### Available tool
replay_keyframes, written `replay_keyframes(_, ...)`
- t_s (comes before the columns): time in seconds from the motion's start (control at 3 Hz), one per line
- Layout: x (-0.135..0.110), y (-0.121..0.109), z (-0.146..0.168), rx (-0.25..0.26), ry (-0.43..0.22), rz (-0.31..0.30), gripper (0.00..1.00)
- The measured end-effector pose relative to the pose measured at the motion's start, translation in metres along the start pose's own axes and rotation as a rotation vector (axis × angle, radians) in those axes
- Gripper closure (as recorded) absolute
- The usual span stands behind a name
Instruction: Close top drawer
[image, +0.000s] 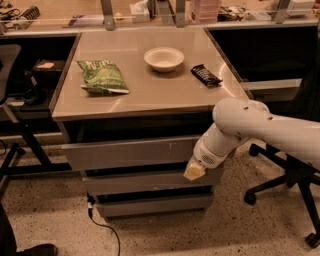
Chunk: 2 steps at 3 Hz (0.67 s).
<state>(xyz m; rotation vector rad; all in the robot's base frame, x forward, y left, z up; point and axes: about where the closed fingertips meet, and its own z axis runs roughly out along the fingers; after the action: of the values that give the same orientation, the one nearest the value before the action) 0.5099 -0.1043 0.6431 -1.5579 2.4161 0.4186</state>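
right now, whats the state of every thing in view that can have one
top drawer: open, front pulled out past the edge of the desk
middle drawer: set further back than the top one; shut or not, cannot tell
bottom drawer: furthest back; same doubt
bowl: upright, empty
chip bag: lying flat on the desk
gripper: low at the right end of the drawer fronts, in front of the middle drawer
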Motion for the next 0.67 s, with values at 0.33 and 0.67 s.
replay_keyframes(0.33, -0.011, -0.013, 0.002, 0.016, -0.007, -0.009, 0.88)
replay_keyframes(0.67, -0.036, -0.038, 0.003, 0.053, -0.013, -0.031, 1.00)
